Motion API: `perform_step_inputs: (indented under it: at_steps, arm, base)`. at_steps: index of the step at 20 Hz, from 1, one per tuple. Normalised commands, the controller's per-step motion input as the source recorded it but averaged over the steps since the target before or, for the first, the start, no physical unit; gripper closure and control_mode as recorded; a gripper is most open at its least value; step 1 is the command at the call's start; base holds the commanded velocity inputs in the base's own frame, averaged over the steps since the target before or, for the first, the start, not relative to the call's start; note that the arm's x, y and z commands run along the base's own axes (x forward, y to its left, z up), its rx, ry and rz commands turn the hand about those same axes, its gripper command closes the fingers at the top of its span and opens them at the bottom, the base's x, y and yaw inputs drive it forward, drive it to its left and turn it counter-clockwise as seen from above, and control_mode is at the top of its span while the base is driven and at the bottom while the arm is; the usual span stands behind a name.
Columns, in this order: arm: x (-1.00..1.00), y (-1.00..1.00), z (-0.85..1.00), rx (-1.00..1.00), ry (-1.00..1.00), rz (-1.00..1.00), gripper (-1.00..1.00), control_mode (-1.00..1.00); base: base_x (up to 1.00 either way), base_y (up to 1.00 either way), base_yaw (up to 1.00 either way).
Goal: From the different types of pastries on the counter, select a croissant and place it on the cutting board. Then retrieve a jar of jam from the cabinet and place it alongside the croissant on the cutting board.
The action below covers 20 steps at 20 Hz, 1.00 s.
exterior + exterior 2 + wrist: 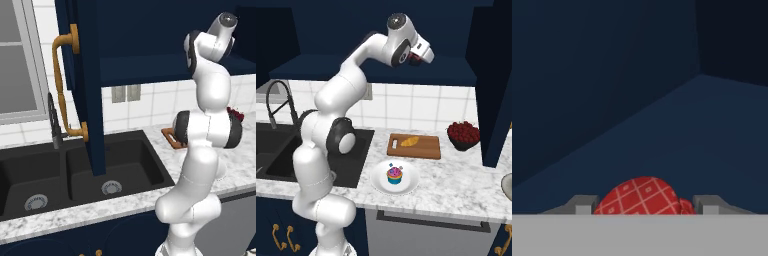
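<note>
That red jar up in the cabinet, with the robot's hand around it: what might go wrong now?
The jar of jam sits between the fingers of the gripper, but how firm the hold is isn't clear, so it might slip on the way out. Coming down, the jar or arm could catch the cabinet shelf edge. On the cutting board the croissant lies near the middle; setting the jar down could knock it.

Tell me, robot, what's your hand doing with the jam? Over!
Gripper up in the cabinet, closed around the jar of jam. Croissant already on cutting board. Nothing blocking.
</note>
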Motion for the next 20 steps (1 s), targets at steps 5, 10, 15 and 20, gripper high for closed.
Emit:
perform_step_inputs:
  at_steps: [5, 10, 15, 20]
  arm:
    - [-1.0, -0.3, 0.68, 0.01, -0.55, 0.0, 1.0, -1.0]
    - [-0.49, 0.0, 0.05, 0.0, -0.14, 0.01, 1.0, -1.0]
    - [-1.0, 0.09, 0.0, -0.03, -0.21, 0.16, 1.0, -1.0]
    - [-1.0, 0.18, -0.18, -0.05, -0.06, 0.06, 1.0, -1.0]
  base:
    - [0.0, 0.0, 0.0]
    - [0.0, 0.0, 0.0]
    - [0.0, 0.0, 0.0]
    - [0.0, 0.0, 0.0]
